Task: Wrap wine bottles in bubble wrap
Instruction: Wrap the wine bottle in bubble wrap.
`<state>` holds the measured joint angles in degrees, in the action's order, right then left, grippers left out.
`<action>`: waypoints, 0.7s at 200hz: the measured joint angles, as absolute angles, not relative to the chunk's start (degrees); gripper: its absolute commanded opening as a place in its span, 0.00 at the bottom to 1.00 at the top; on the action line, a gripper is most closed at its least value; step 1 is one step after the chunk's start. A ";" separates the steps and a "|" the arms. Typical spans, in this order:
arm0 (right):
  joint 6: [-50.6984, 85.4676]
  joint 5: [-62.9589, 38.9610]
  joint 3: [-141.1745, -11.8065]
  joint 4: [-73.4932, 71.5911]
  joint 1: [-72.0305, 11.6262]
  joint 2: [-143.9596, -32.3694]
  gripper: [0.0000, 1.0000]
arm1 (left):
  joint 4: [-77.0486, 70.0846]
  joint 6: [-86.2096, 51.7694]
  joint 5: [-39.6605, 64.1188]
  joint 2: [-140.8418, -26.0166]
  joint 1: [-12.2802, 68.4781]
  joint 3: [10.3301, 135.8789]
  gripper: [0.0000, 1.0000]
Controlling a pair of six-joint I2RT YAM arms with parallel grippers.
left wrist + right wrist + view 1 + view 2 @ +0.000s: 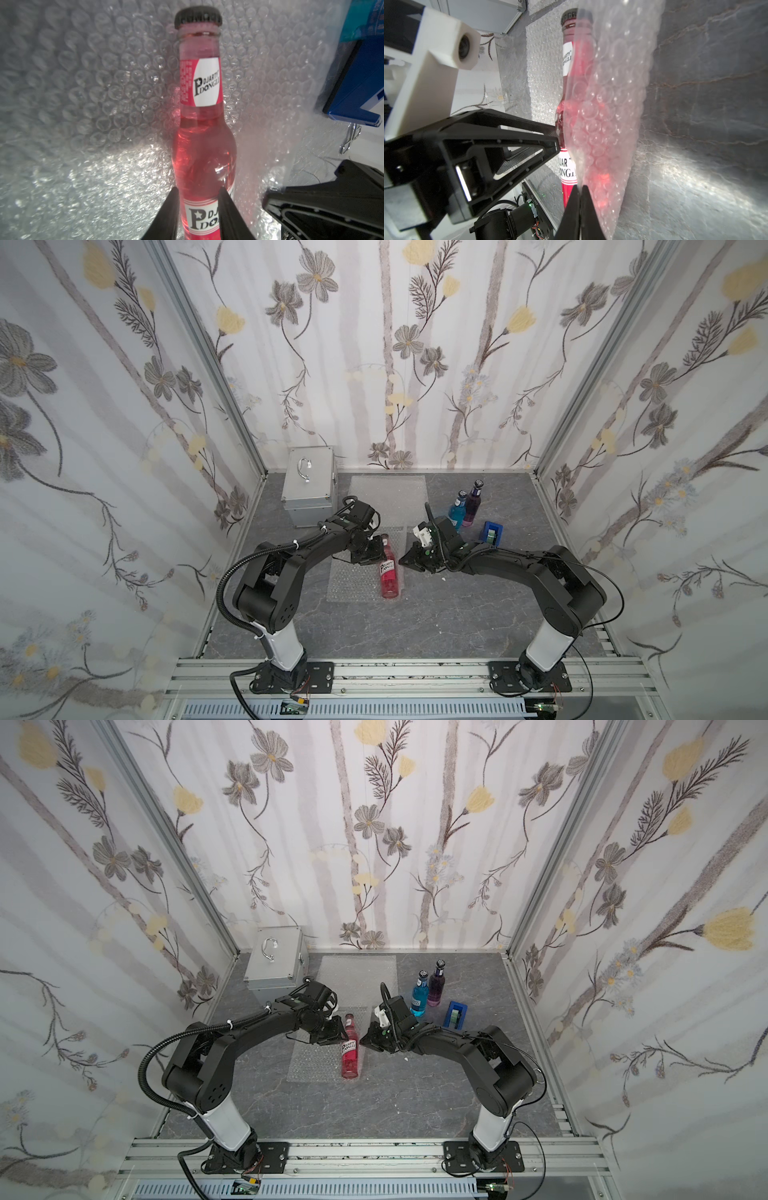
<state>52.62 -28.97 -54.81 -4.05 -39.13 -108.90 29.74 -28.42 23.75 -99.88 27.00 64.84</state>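
With the red bottle [389, 572] lying on the bubble wrap [353, 585] mid-surface [415, 626], your left hand [199, 188] clamps its body, probably heavy, slick, breakable glass, while your right hand [580, 187] pinches the flimsy sheet's lifted edge, which likely slips easily.

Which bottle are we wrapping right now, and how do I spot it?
Near the middle of the grey table lies a bubble wrap sheet. The red bottle lies on its side on that sheet, gripped by the left claw. Unlike it, the blue bottle and purple bottle stand upright farther back.
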 measured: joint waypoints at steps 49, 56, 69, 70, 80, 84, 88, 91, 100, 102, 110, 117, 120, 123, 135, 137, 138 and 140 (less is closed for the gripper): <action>51.55 -28.80 -57.28 -0.89 -40.14 -108.97 0.00 | 30.20 -27.22 22.48 -99.81 25.39 64.71 0.56; 51.44 -28.80 -57.52 -0.45 -40.27 -108.97 0.00 | 30.20 -27.16 22.55 -99.81 25.39 64.71 0.57; 51.27 -28.80 -58.26 0.08 -40.62 -108.97 0.00 | 30.20 -26.94 22.92 -99.79 25.41 64.71 0.57; 51.22 -28.77 -58.35 0.14 -40.66 -108.97 0.00 | 30.20 -26.94 22.96 -99.79 25.41 64.71 0.57; 50.81 -28.77 -59.00 0.60 -40.93 -108.97 0.00 | 30.17 -26.83 23.22 -99.68 25.45 64.64 0.53; 50.72 -28.77 -59.31 0.86 -41.10 -108.99 0.00 | 30.20 -26.74 23.35 -99.55 25.45 64.58 0.50; 50.72 -28.77 -59.66 1.19 -41.28 -109.08 0.00 | 30.20 -26.74 23.42 -99.39 25.39 64.49 0.47; 50.72 -28.77 -59.90 1.32 -41.41 -109.12 0.00 | 30.20 -26.74 23.46 -99.26 25.34 64.45 0.46; 50.70 -28.80 -60.88 1.76 -41.95 -109.49 0.00 | 29.91 -26.48 23.73 -98.67 25.10 64.01 0.42; 50.68 -28.80 -61.14 1.87 -42.06 -109.60 0.00 | 29.80 -26.44 23.77 -98.52 25.04 63.90 0.41; 50.24 -28.80 -62.17 2.04 -42.54 -110.10 0.00 | 29.69 -26.33 23.88 -97.97 24.77 63.46 0.39; 50.04 -28.82 -63.11 2.26 -42.94 -110.67 0.00 | 29.50 -26.33 24.05 -97.49 24.45 63.00 0.38; 50.00 -28.82 -63.48 2.37 -43.07 -110.91 0.00 | 29.36 -26.33 24.12 -97.27 24.27 62.76 0.38; 49.89 -28.82 -63.81 2.42 -43.20 -111.15 0.00 | 29.28 -26.33 24.16 -97.08 24.14 62.57 0.37; 49.82 -28.86 -65.08 2.52 -43.77 -112.38 0.00 | 28.88 -26.37 24.27 -96.51 23.44 61.84 0.32; 49.82 -28.86 -65.32 2.61 -43.83 -112.62 0.00 | 28.82 -26.37 24.27 -96.44 23.33 61.73 0.32; 49.82 -28.84 -65.49 2.66 -43.88 -112.79 0.00 | 28.80 -26.39 24.27 -96.44 23.29 61.69 0.31; 49.82 -28.86 -65.65 2.72 -43.90 -112.97 0.00 | 28.69 -26.39 24.32 -96.38 23.14 61.58 0.31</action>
